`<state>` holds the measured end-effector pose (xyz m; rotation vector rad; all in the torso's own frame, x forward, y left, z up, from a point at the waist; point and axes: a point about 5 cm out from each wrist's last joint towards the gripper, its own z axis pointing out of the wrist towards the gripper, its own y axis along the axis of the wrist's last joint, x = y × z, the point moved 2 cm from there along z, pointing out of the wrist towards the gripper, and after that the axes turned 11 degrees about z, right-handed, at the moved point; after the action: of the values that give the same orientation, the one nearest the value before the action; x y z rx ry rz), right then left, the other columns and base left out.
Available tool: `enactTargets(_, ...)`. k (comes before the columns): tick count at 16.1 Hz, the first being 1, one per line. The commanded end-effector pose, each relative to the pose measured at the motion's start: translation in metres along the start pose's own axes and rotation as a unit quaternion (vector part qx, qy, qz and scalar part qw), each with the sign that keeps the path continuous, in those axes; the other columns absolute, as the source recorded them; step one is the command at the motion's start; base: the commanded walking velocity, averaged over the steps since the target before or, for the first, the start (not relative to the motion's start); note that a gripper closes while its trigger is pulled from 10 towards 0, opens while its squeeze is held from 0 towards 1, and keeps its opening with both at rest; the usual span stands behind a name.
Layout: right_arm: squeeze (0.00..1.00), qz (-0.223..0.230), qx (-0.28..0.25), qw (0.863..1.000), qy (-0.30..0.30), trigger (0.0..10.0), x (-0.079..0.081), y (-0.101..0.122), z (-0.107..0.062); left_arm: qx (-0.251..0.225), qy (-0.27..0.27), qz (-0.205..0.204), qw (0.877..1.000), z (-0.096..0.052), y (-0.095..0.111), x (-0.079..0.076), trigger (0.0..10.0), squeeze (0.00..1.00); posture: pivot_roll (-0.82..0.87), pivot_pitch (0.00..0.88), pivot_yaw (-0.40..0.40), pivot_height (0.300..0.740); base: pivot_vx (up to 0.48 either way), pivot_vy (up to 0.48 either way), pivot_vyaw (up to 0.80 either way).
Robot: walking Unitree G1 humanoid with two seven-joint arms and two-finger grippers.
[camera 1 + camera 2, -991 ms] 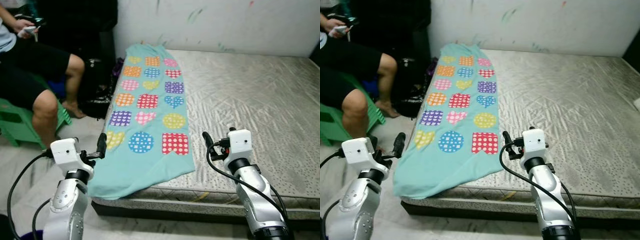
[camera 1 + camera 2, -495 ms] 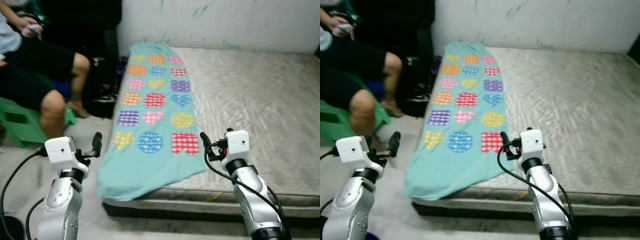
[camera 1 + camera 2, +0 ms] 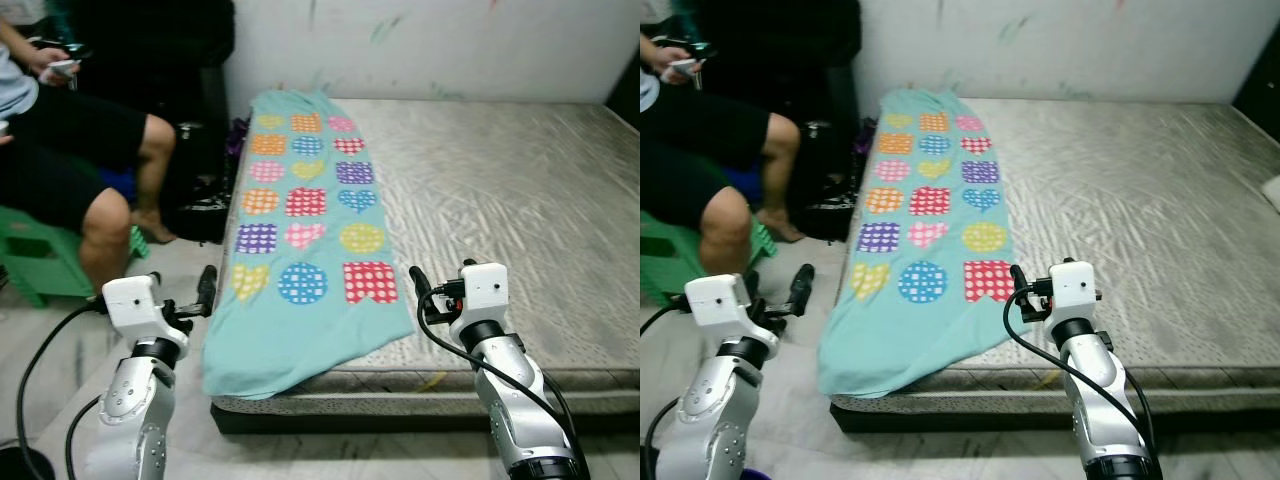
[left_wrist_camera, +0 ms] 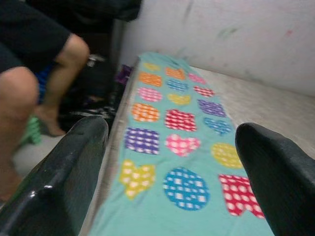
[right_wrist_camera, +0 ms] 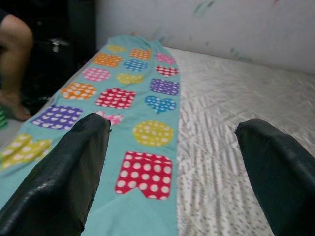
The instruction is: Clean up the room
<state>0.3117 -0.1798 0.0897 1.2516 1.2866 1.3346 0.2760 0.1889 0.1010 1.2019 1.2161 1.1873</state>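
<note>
The left claw [image 3: 207, 288] hovers at lower left of the left eye view, its 2 fingers spread wide and empty, over the floor [image 3: 60, 330] just beside the bed [image 3: 520, 200]. The right claw [image 3: 416, 283], lower right, is also spread and empty, above the bed's near edge. Between them a teal blanket [image 3: 305, 220] with dotted patches lies along the bed's left side, its near end draping off. A seated person [image 3: 70, 150] fills the upper left.
</note>
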Motion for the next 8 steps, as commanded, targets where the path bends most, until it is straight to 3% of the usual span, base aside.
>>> enactTargets(1, 0.00, 0.009, -0.002, 1.000, -0.006, 10.0, -0.0030, 0.0029, 0.0003, -0.011, -0.006, 0.002, 1.000, -0.0001, 0.0053, -0.0016, 10.0, 0.00, -0.02, 0.039, -0.002, 0.740, 0.394, 0.000, 0.00)
enactTargets(4, 0.00, 0.008, -0.002, 1.000, -0.007, 10.0, -0.0030, 0.0029, 0.0002, -0.011, -0.008, 0.003, 1.000, 0.0001, 0.0053, -0.0011, 10.0, 0.00, -0.02, 0.039, 0.000, 0.740, 0.394, 0.000, -0.77)
enactTargets(7, 0.00, 0.006, -0.003, 1.000, -0.007, 10.0, -0.0029, 0.0028, -0.0004, -0.008, -0.009, 0.006, 1.000, 0.0001, 0.0043, -0.0015, 10.0, 0.00, -0.02, 0.040, 0.000, 0.740, 0.359, 0.000, 0.00)
enactTargets(8, 0.00, 0.006, -0.003, 1.000, -0.007, 10.0, -0.0029, 0.0027, -0.0006, 0.000, -0.008, 0.005, 1.000, 0.0005, 0.0024, -0.0022, 10.0, 0.00, -0.02, 0.040, 0.000, 0.740, 0.000, 0.000, 0.00)
